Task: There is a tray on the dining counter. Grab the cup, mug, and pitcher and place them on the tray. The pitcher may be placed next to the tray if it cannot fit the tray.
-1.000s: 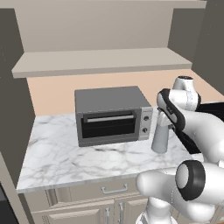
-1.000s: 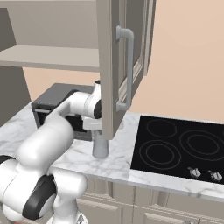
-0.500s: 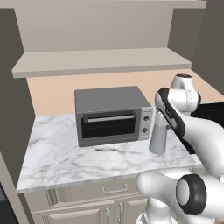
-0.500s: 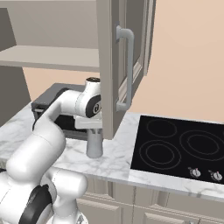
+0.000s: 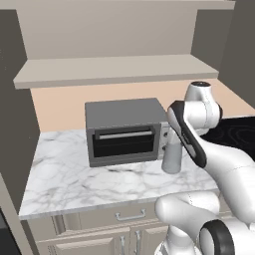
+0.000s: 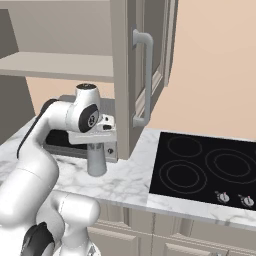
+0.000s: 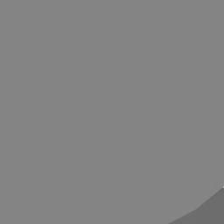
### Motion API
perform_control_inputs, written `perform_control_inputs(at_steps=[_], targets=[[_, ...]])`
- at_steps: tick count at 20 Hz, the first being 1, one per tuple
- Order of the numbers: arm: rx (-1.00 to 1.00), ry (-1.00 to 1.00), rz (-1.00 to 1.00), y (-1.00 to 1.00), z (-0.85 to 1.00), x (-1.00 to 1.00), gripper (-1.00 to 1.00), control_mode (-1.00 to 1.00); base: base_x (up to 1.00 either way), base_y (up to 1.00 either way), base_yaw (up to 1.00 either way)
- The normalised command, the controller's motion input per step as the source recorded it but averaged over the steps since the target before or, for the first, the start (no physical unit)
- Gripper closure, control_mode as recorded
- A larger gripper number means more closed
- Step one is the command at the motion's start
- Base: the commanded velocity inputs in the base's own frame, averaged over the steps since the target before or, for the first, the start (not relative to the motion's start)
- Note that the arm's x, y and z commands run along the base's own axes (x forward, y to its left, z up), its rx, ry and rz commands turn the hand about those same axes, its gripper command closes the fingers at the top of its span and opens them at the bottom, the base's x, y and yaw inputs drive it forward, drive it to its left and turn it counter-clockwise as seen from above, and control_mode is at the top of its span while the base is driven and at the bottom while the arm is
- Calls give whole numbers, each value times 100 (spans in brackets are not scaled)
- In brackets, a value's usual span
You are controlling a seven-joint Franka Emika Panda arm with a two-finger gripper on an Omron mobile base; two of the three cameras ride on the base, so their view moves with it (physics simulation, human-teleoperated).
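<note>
The tall grey-silver pitcher (image 5: 172, 158) (image 6: 96, 161) is upright over a marble counter (image 5: 74, 179), just right of a toaster oven. My gripper (image 6: 96, 144) comes down from above and is shut on the pitcher's narrow neck. In the left base view my forearm hides the fingers. Plain grey pitcher surface (image 7: 109, 100) sits close against the hand view. I cannot tell whether the pitcher's base touches the counter. The tray, cup, mug and dining counter are out of view.
A grey toaster oven (image 5: 124, 132) (image 6: 60, 142) stands right beside the pitcher. An open cabinet door with a bar handle (image 6: 142, 75) hangs just right of my hand. A black cooktop (image 6: 210, 167) lies further right. A shelf (image 5: 114, 69) runs above the oven.
My gripper has carried the pitcher leftward along the counter, closer to the toaster oven's front corner. The oven and cooktop have stayed where they were.
</note>
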Motion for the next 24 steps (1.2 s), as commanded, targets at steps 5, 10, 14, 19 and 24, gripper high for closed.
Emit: perform_control_inputs(at_steps=[5,10,14,19,24], targets=[[0,-1,0,21,23,0,100,-100,0,0,0],[0,0,0,9,26,0,100,-100,0,0,0],[0,0,0,2,16,0,100,-100,0,0,0],[0,0,0,3,11,0,100,-100,0,0,0],[0,1,0,5,3,0,100,-100,0,0,0]])
